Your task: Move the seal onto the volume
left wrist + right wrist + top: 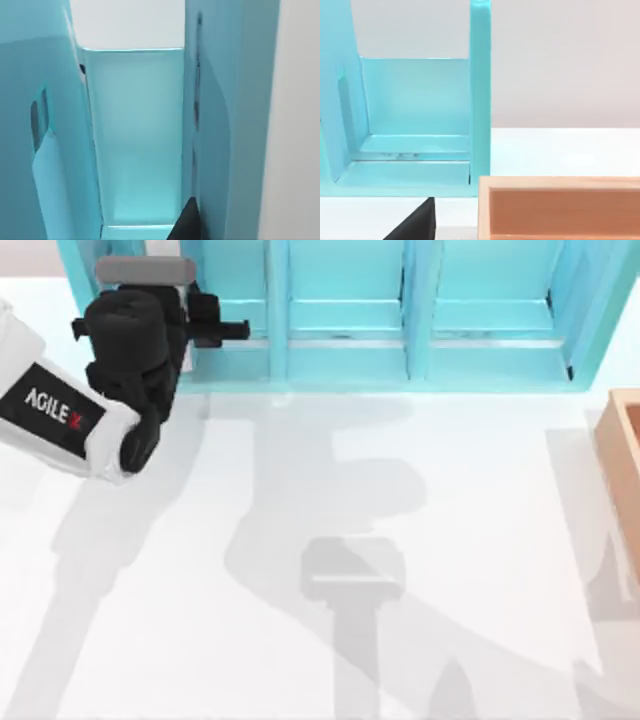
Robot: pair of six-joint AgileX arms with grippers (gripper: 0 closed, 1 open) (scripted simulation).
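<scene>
The white bench [450, 540] spreads wide beneath and away from the left end effector, crossed by grey shadows. Along its far edge stands a light-blue shelf unit [345, 365] split by upright dividers into compartments. The left end effector [225, 330] sits right up against the unit's left part, pointing along its front. In the left wrist view a narrow compartment [135, 140] lies directly ahead of that end effector, its floor and back wall plain teal, with a dark tip [187, 225] just at the opening.

Well apart from the left end effector, at the bench's right edge, stands an orange-brown wooden box [625, 450]. In the right wrist view this box [560, 210] lies just ahead of the right end effector [415, 225], beside the shelf unit's end compartment [415, 100]; the box's inner wall is plain, and what it holds I cannot tell.

The left arm [60, 415], white with a black wrist, reaches in from the left side of the bench.

Whether either end effector is released or clenched I cannot tell, and I cannot tell where the seal or the volume lies.
</scene>
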